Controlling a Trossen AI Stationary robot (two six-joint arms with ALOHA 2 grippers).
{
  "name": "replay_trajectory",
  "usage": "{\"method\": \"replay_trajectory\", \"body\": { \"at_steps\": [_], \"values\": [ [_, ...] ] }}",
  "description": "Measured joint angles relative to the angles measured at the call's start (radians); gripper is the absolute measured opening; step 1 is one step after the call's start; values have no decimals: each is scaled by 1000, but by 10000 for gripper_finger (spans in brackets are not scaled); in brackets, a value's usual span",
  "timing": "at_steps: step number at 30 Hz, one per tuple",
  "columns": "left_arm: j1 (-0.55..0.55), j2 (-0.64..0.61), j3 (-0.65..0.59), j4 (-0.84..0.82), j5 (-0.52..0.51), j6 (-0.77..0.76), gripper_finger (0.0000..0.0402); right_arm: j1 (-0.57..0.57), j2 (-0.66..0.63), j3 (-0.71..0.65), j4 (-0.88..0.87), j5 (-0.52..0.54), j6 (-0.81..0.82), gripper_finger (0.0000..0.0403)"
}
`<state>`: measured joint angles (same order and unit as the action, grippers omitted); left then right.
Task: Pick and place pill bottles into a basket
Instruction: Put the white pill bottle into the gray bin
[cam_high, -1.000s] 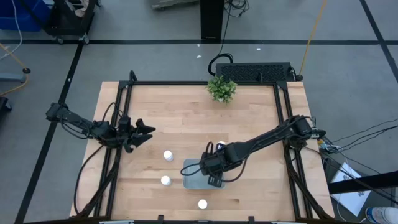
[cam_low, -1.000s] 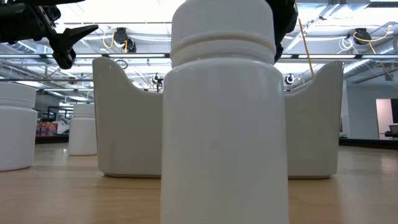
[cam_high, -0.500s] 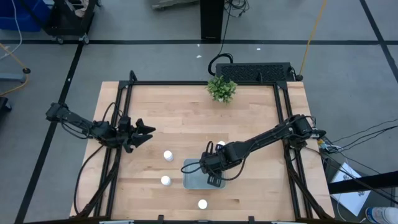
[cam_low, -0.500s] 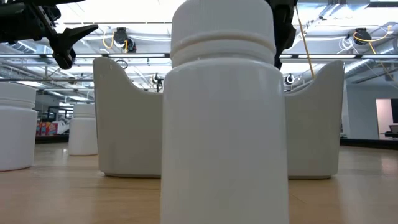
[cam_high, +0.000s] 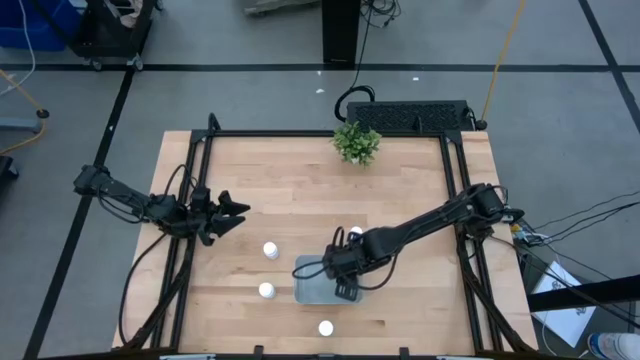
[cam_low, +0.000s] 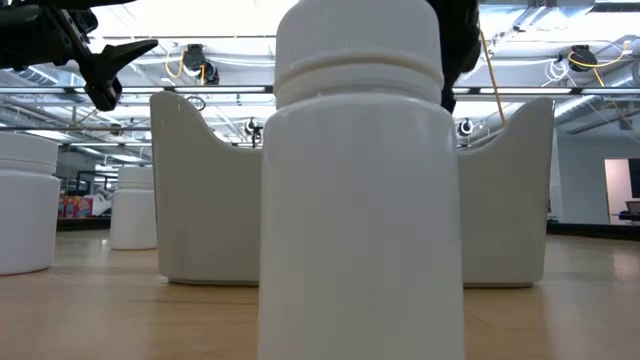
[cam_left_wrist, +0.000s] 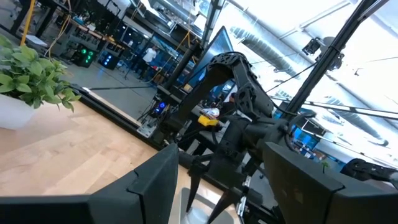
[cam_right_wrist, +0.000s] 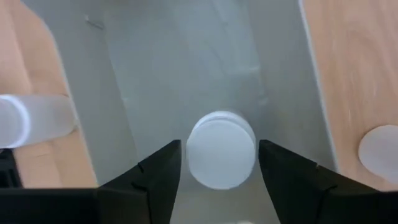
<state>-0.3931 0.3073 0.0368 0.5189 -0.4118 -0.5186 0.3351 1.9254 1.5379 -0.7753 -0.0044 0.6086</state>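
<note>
The basket (cam_high: 312, 283), a shallow pale grey tray, lies on the wooden table near its front edge. My right gripper (cam_high: 342, 283) hangs over it, open and pointing down. Its fingers (cam_right_wrist: 158, 171) stand on either side of a white pill bottle (cam_right_wrist: 221, 149) that stands upright on the tray floor, with a narrow gap at each side. Three more bottles (cam_high: 270, 250) (cam_high: 266, 290) (cam_high: 325, 327) stand on the wood left of and in front of the tray, and one (cam_high: 355, 233) stands behind it. My left gripper (cam_high: 230, 212) waits open at the table's left.
A small green plant (cam_high: 357, 142) stands at the table's far edge. In the low view one bottle (cam_low: 358, 180) fills the foreground, in front of the tray's wall (cam_low: 200, 200). Black frame rails run along the left and right table edges.
</note>
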Motion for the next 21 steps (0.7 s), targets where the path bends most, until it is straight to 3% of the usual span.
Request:
{"method": "replay_trajectory", "body": {
  "at_steps": [8, 17, 21],
  "values": [
    [0, 0, 0, -8, 0, 0, 241, 2, -75, 0, 0, 9, -12, 232],
    [0, 0, 0, -8, 0, -3, 241, -4, -183, 2, -100, 253, -34, 237],
    [0, 0, 0, -8, 0, -3, 241, -51, -183, 2, -151, 285, -18, 245]
  ]
}}
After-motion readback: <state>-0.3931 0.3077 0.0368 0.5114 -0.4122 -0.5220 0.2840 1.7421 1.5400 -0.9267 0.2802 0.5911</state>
